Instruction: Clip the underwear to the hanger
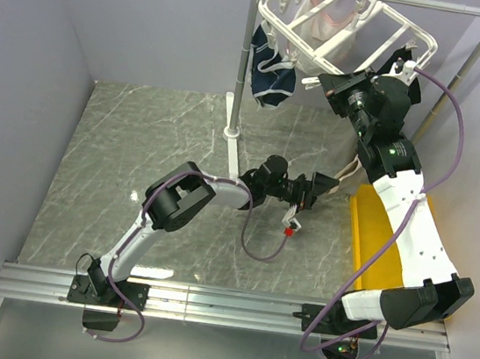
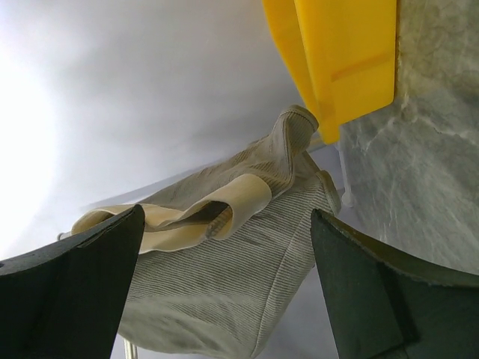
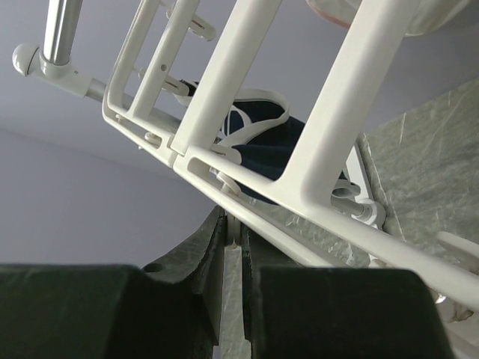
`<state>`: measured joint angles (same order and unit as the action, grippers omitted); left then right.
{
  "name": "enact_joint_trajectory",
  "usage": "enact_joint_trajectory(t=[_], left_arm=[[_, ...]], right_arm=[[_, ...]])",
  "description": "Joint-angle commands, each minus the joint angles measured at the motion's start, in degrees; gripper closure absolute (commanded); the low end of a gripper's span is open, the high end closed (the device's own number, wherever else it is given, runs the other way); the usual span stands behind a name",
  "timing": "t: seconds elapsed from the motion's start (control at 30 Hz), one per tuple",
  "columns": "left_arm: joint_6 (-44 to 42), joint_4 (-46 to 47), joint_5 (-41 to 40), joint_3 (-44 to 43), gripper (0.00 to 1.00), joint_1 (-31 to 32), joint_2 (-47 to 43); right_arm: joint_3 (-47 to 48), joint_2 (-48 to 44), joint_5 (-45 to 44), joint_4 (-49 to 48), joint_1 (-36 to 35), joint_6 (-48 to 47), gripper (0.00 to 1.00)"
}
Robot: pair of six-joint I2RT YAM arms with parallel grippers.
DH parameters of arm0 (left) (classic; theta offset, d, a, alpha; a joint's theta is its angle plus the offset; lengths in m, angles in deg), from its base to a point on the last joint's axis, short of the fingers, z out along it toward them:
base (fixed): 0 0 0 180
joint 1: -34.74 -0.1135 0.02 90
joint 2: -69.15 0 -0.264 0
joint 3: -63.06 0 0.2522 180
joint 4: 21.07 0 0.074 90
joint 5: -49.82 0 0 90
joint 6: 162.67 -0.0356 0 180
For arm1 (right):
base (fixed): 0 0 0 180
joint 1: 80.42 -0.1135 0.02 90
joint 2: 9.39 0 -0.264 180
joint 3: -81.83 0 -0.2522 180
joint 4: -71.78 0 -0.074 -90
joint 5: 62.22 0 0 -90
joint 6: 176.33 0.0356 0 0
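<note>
The taupe underwear (image 2: 239, 277) with its beige waistband (image 2: 224, 206) hangs just ahead of my left gripper (image 2: 226, 213), which is open with the fabric between and beyond its fingers, not gripped. In the top view the left gripper (image 1: 321, 191) points right at the pale fabric (image 1: 347, 169) beside the yellow bin. The white hanger (image 1: 393, 27) hangs from the pole at the back. My right gripper (image 1: 316, 83) is up under its near edge. In the right wrist view the right gripper (image 3: 233, 223) is shut on a thin white clip (image 3: 233, 234) below the hanger frame (image 3: 247, 97).
Navy briefs (image 1: 270, 70) hang clipped at the hanger's left end and show in the right wrist view (image 3: 262, 146). A pale garment (image 1: 332, 19) hangs on the hanger. The grey pole stand (image 1: 243, 56) rises beside it. A yellow bin (image 1: 382, 242) lies at the right, also in the left wrist view (image 2: 344, 52).
</note>
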<state>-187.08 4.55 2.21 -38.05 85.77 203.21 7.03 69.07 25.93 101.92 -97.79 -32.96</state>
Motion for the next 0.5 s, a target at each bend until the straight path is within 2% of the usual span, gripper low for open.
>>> enact_joint_trajectory(t=[0.0, 0.23, 0.33, 0.37, 0.43, 0.47], left_arm=[[-33.6, -2.2, 2.8, -3.3, 0.02, -0.2, 1.2], [-33.7, -3.3, 3.6, -5.8, 0.04, -0.7, 2.3], [-33.7, -4.2, 3.8, -6.5, 0.1, -0.8, 2.3], [-33.7, -4.4, 3.6, -7.0, 0.19, -0.8, 2.3], [-33.4, -4.9, 3.3, -8.3, 0.29, -0.8, 2.8], [-32.8, -4.8, 3.1, -8.7, 0.38, -0.8, 3.0]], right_arm=[[-0.6, -1.0, 6.4, -0.1, -0.5, 1.2, 1.0], [-0.5, -1.3, 7.5, -0.1, -0.6, 1.3, 1.0], [-0.3, -1.2, 7.7, 0.1, -0.6, 1.6, 1.0], [-0.3, -1.2, 8.0, 0.0, -0.6, 1.7, 1.0], [-0.5, -1.3, 8.1, -0.2, -0.6, 1.6, 1.0], [-0.6, -1.3, 8.3, -0.4, -0.7, 1.7, 1.0]])
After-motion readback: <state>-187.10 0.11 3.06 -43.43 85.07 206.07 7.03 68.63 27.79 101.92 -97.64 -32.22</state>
